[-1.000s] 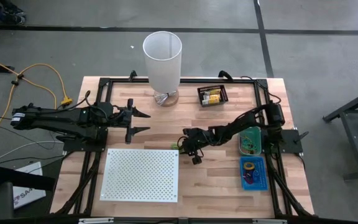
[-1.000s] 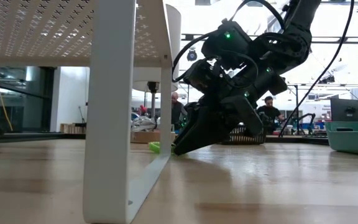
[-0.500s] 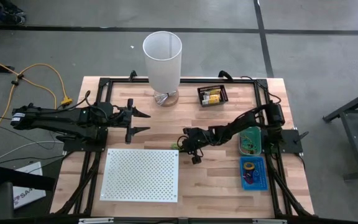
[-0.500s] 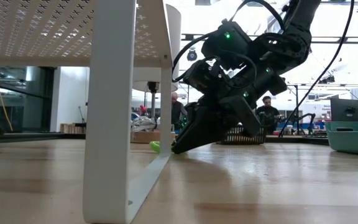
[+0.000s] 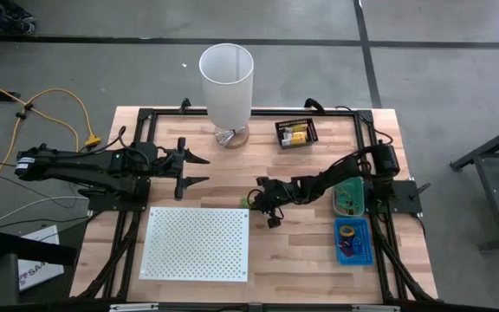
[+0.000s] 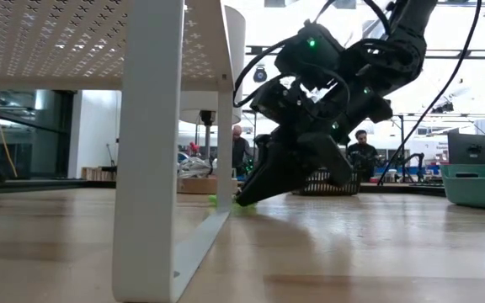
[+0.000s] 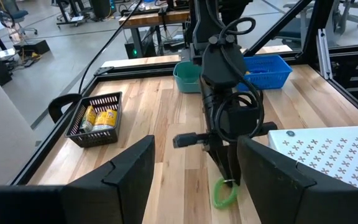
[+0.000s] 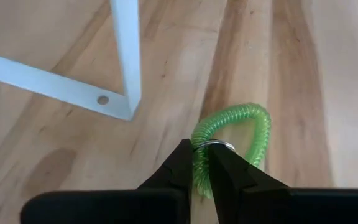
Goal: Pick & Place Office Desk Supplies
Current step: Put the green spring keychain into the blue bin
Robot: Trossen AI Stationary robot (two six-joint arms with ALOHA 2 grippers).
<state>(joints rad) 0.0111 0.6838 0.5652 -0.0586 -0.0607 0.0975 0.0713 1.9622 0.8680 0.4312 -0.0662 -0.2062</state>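
1. Green coil loop (image 8: 234, 138): one, lying on the bare wood near mid-table, just off the white perforated board's (image 5: 196, 243) far right corner. It also shows beneath the arm from the left wrist (image 7: 225, 193), and as a green sliver at the fingertips in the low view (image 6: 224, 202).
2. Right gripper (image 8: 204, 163): tilted down to the tabletop, its two fingers pinched on the loop's near strand, where a small metal ring sits. From above it lies at the board's corner (image 5: 258, 201).
3. Left gripper (image 5: 199, 170): fingers spread wide, nothing between them, held over the wood left of centre, well apart from the loop.
4. Count, table's right side: one teal bin (image 5: 350, 196) with small loose items; one blue tray (image 5: 354, 241) holding coloured loops, number not clear.
5. Count, far edge: one black basket (image 5: 295, 133) with yellow packets, two seen from the left wrist (image 7: 100, 117); one tall white cylinder (image 5: 227, 80) standing at the far edge.
6. Edges: the board's white leg (image 6: 148, 151) stands just beside the loop. The board fills the near-left part of the table.
7. Open room: bare wood runs between the loop and the teal bin, and between the loop and the basket. A black frame (image 5: 141, 114) borders the table.
8. Beyond the table, in the low view: two people (image 6: 364, 147), far off.
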